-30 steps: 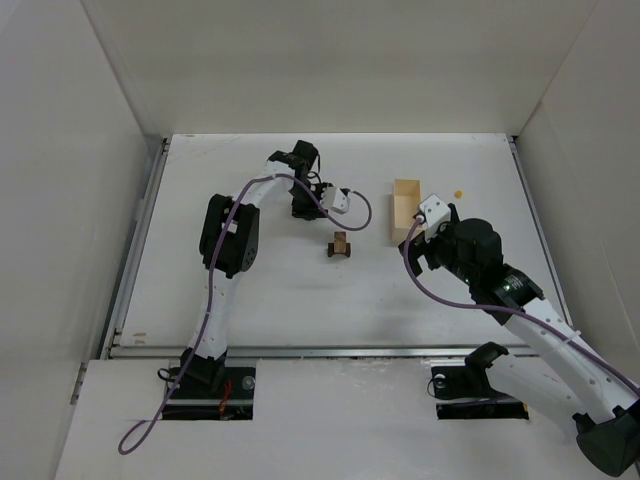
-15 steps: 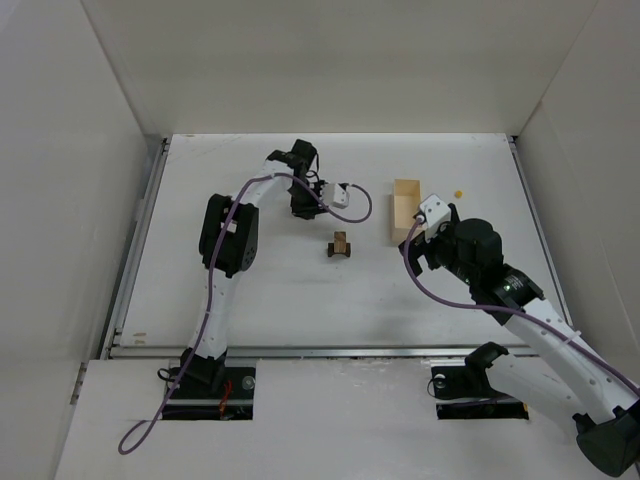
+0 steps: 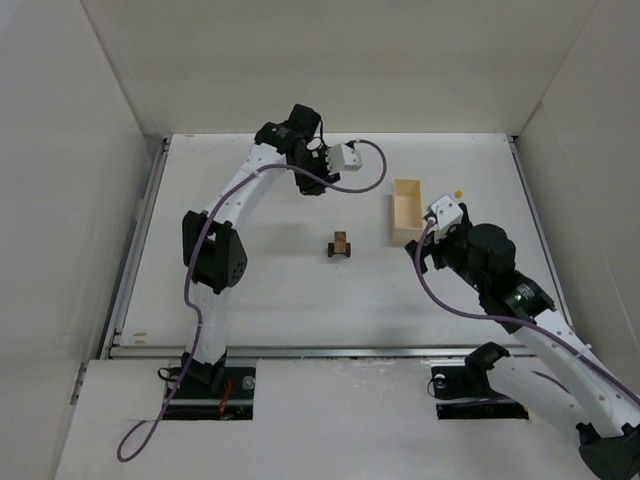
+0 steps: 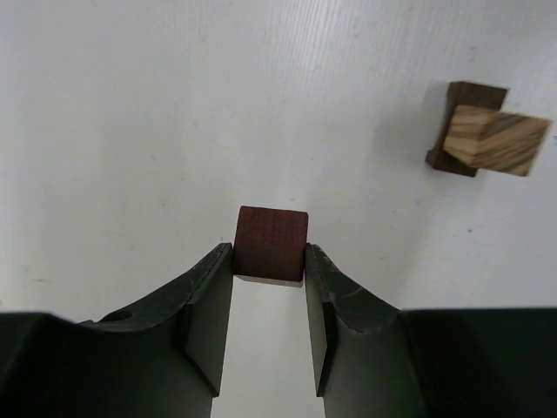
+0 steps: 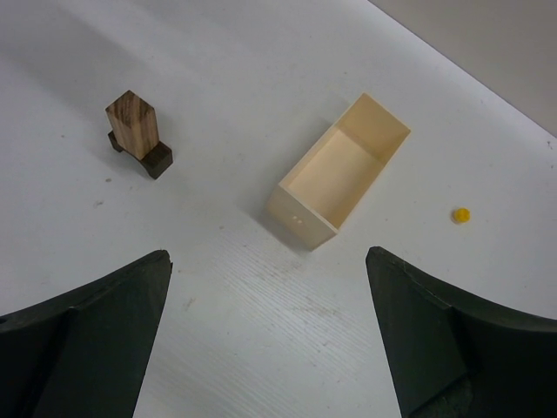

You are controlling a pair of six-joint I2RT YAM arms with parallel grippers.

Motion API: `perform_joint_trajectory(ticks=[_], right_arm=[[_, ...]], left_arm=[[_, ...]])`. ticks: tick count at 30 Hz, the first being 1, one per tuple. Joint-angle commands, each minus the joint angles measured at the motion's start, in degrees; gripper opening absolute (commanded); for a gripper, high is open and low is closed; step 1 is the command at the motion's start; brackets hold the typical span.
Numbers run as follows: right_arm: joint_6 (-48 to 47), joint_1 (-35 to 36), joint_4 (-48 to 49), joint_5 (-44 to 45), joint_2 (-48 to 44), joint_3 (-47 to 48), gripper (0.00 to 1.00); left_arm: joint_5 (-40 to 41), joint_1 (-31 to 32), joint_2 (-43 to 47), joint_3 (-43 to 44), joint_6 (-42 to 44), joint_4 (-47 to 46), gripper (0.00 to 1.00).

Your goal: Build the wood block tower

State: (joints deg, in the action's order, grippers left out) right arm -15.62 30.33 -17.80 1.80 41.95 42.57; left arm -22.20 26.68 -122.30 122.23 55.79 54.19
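The wood block tower (image 3: pixel 341 244) stands mid-table: a pale brown upright block on a dark base. It shows in the left wrist view (image 4: pixel 487 139) at the upper right and in the right wrist view (image 5: pixel 135 131) at the upper left. My left gripper (image 4: pixel 268 257) is shut on a dark reddish-brown block (image 4: pixel 271 242) and holds it above the table, behind and left of the tower. In the top view the left gripper (image 3: pixel 308 180) is raised. My right gripper (image 5: pixel 268 254) is wide open and empty, near the box's front end; in the top view it (image 3: pixel 425 250) is right of the tower.
A pale cream open box (image 3: pixel 406 210) lies right of the tower and shows in the right wrist view (image 5: pixel 344 170). A tiny yellow bead (image 3: pixel 458 191) lies beyond it, also in the right wrist view (image 5: pixel 460 214). White walls enclose the table on three sides.
My left arm has lifted and swung toward the back with the reddish block in its jaws. My right arm has drawn back slightly to the right.
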Motion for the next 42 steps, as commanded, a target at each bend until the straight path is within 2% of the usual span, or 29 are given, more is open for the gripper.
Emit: perform_joint_trajectory(ticks=[1,6,13,20,30,42], right_arm=[[0.6,-0.4,1.3,1.4,-1.3,2.3,0.99],[1.6,-0.4,-1.4,3.4,-4.9,3.0,0.99],[2.7,-0.4,-5.4,6.2,-10.7,2.4,0.99],[3.8,-0.4,-7.4,8.0,-11.5,1.4,0.99],[3.8,-0.4,-7.4,8.5,-11.5,-0.2,0.99],[3.8,-0.4,-6.9,8.5,-12.5,-1.3,0.99]], left_arm=[[0.1,2.8,5.2,3.5,-2.5,6.4,0.0],[2.2,7.0,6.5,3.5,-3.4,10.2,0.0],[2.8,10.8,8.1,0.5,-7.7,10.2,0.0],[2.2,14.1,7.4,-1.4,-11.0,10.2,0.0],[4.7,14.6,7.4,-6.3,-14.7,5.0,0.0],[6.9,15.7,6.9,-10.4,-14.7,2.0,0.0]])
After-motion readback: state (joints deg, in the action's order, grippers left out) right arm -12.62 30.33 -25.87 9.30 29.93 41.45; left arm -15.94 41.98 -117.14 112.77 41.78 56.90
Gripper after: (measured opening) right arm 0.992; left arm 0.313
